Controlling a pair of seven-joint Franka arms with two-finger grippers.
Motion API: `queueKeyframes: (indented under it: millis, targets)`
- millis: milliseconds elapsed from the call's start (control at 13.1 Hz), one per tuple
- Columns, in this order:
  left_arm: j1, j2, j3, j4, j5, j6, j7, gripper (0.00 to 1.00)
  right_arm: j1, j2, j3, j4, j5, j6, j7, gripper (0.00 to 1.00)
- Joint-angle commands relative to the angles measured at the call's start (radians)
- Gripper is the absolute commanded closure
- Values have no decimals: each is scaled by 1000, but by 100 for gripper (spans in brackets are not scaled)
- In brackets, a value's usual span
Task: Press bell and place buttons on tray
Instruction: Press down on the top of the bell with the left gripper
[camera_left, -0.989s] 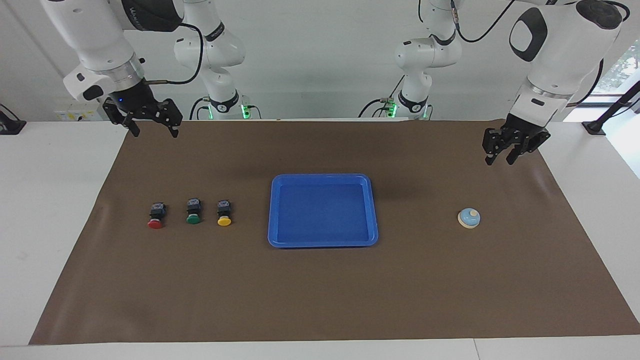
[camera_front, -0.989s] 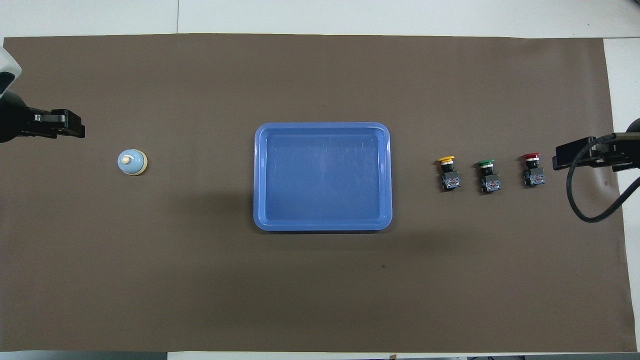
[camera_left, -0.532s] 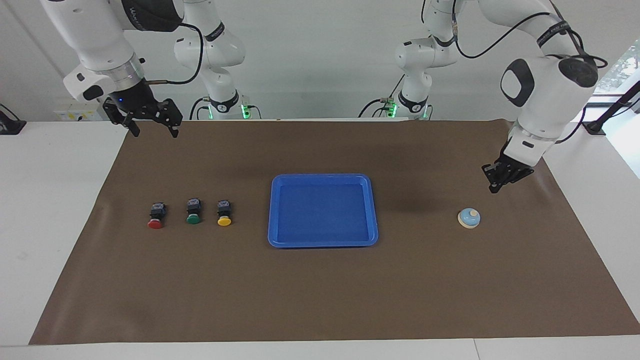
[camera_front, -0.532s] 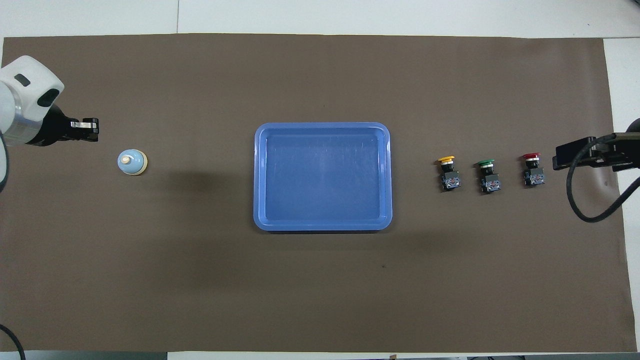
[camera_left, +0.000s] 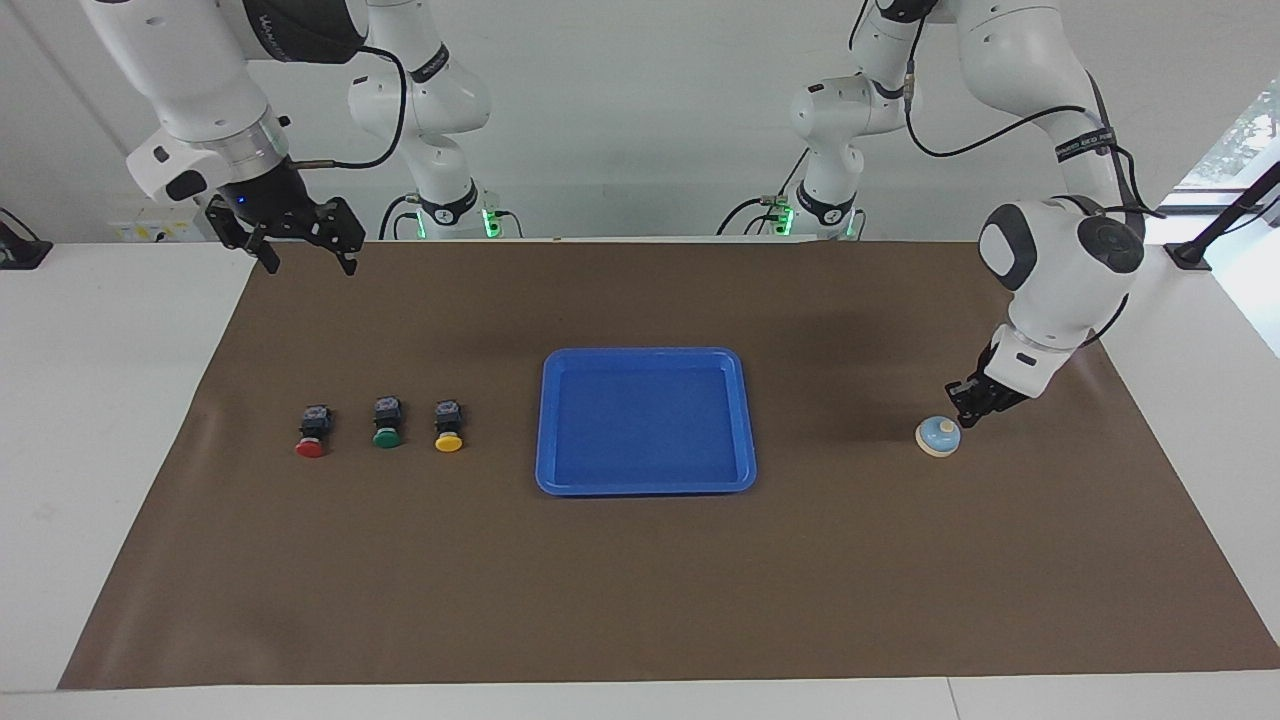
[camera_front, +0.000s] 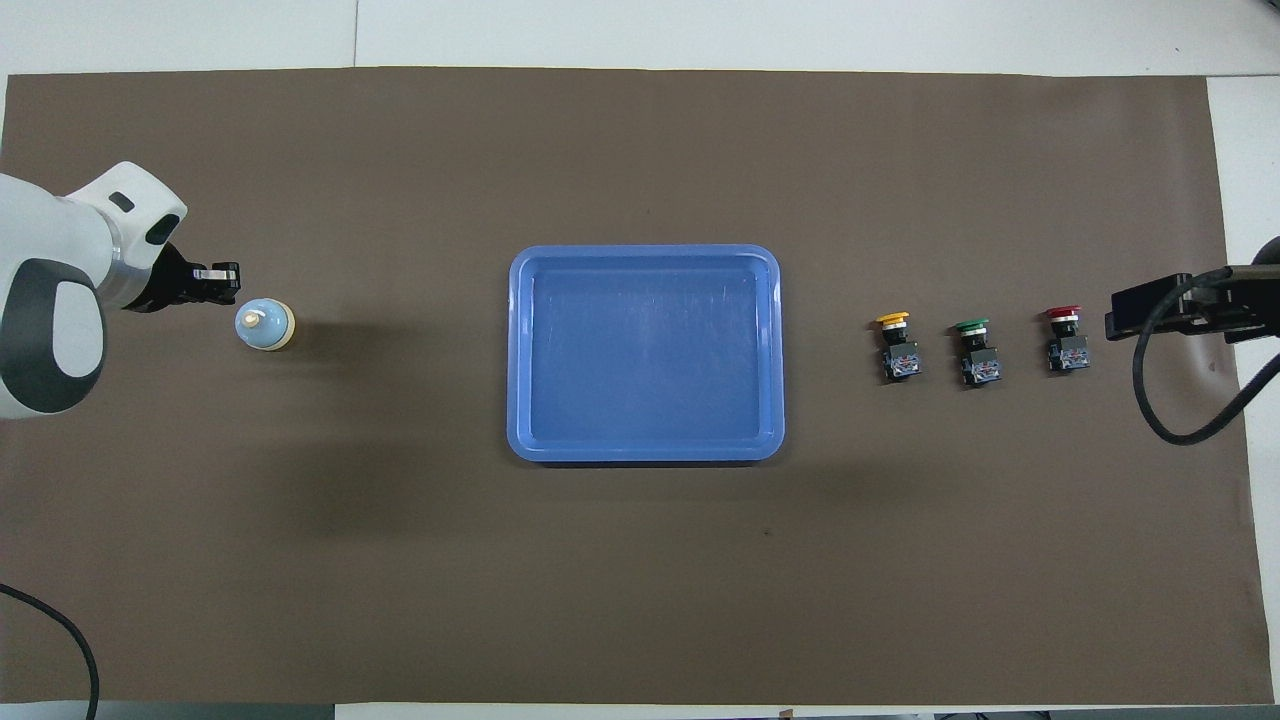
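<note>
The light blue bell (camera_left: 938, 436) (camera_front: 265, 325) sits on the brown mat toward the left arm's end. My left gripper (camera_left: 966, 415) (camera_front: 230, 285) is shut and hangs just above the bell's rim, a little apart from its cream knob. The blue tray (camera_left: 740, 420) (camera_front: 515, 350) lies mid-table with nothing in it. Toward the right arm's end, the yellow button (camera_left: 448, 425) (camera_front: 897, 345), green button (camera_left: 386, 423) (camera_front: 975, 350) and red button (camera_left: 312, 432) (camera_front: 1065, 338) lie in a row. My right gripper (camera_left: 305, 260) (camera_front: 1125, 315) waits open, high over the mat's corner.
A brown mat (camera_left: 640, 580) covers most of the white table. A black cable (camera_front: 1170, 400) loops down from the right arm beside the red button.
The left arm has swung down and out over the table, bringing its gripper from over the mat's edge to just above the bell, and its fingers have shut. The right arm stayed put.
</note>
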Motion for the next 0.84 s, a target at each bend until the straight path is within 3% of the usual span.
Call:
queueKeyframes:
  millis: [0,456,608,761]
  targets:
    - [7,-27,-2,-91,6,76,13,100,-14,-2,10,6,1,-18,-8,0]
    - [11,5,1,-145,8,153,14,100,-14,-2,10,6,1,-18,-8,0]
    - [11,5,6,-87,8,93,14,100,-14,-2,10,6,1,-18,-8,0]
    - [10,-2,6,32,8,-67,14,100,-14,-2,10,6,1,-18,-8,0]
